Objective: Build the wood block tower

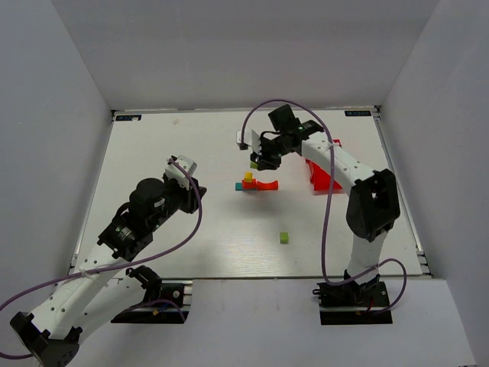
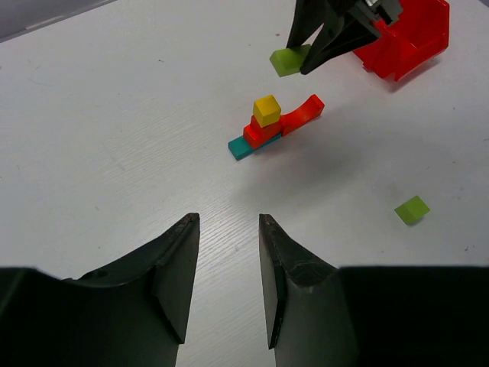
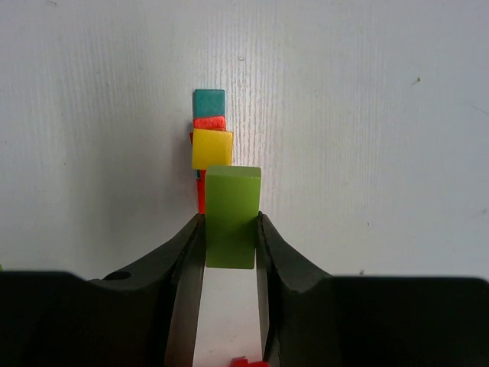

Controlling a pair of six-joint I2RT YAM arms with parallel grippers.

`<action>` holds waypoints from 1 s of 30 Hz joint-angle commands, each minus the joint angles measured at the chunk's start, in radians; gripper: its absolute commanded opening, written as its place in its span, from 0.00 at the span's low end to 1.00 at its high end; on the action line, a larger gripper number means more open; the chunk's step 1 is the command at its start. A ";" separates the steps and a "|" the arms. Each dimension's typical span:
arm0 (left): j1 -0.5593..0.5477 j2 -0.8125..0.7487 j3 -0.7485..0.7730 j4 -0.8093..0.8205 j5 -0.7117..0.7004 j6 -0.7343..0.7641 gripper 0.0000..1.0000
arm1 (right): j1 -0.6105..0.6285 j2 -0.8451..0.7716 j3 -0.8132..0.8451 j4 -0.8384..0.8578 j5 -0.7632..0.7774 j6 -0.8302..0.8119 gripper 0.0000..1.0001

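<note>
White counter (image 1: 191, 145) under pale walls; our right arm hangs a cube near the little tower.
Our right gripper (image 3: 229, 229) is clamped on a lime-green cube (image 3: 231, 202), held in the air near the wood block tower (image 2: 263, 126) mid-counter; the tower's top is a yellow cube (image 3: 212, 148) on red pieces over a teal bar (image 3: 208, 100), with a red arch (image 2: 303, 113) just beside; we judge that an off-centre release, or a finger brushing the yellow cube, would tip the stack, since that top face is small and sits slightly skewed; our left gripper (image 2: 227, 223) hovers well apart, jaws parted and empty; a loose lime cube (image 2: 412, 209) lies apart from the tower; from the wrist the held cube hides the tower's near side, so we cannot tell the height gap; the red bin (image 2: 405, 38) is cut off.
</note>
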 commanded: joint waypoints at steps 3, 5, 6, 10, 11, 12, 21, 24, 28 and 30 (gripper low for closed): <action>0.005 -0.014 -0.002 -0.001 0.006 -0.001 0.47 | 0.020 0.063 0.120 -0.116 -0.049 -0.093 0.00; 0.005 -0.014 -0.002 -0.001 0.006 -0.001 0.47 | 0.028 0.077 0.132 -0.136 -0.060 -0.105 0.00; 0.005 -0.014 -0.002 -0.001 0.006 -0.001 0.47 | 0.028 0.086 0.149 -0.150 -0.061 -0.119 0.00; 0.005 -0.014 -0.002 -0.001 0.006 -0.001 0.47 | 0.043 0.117 0.177 -0.177 -0.061 -0.139 0.00; 0.005 -0.014 -0.002 -0.001 0.006 -0.001 0.47 | 0.046 0.125 0.189 -0.189 -0.063 -0.139 0.00; 0.005 -0.014 -0.002 -0.001 0.006 -0.001 0.47 | 0.050 0.128 0.195 -0.194 -0.063 -0.140 0.00; 0.005 -0.014 -0.002 -0.001 0.006 -0.001 0.47 | 0.073 0.194 0.261 -0.236 -0.035 -0.146 0.00; 0.005 -0.014 -0.002 -0.001 0.006 -0.001 0.47 | 0.076 0.198 0.263 -0.229 -0.023 -0.139 0.00; 0.005 -0.014 -0.002 -0.001 0.006 -0.001 0.47 | 0.076 0.204 0.269 -0.228 -0.017 -0.130 0.00; 0.005 -0.014 -0.002 -0.001 0.006 -0.001 0.47 | 0.080 0.208 0.270 -0.223 -0.012 -0.122 0.00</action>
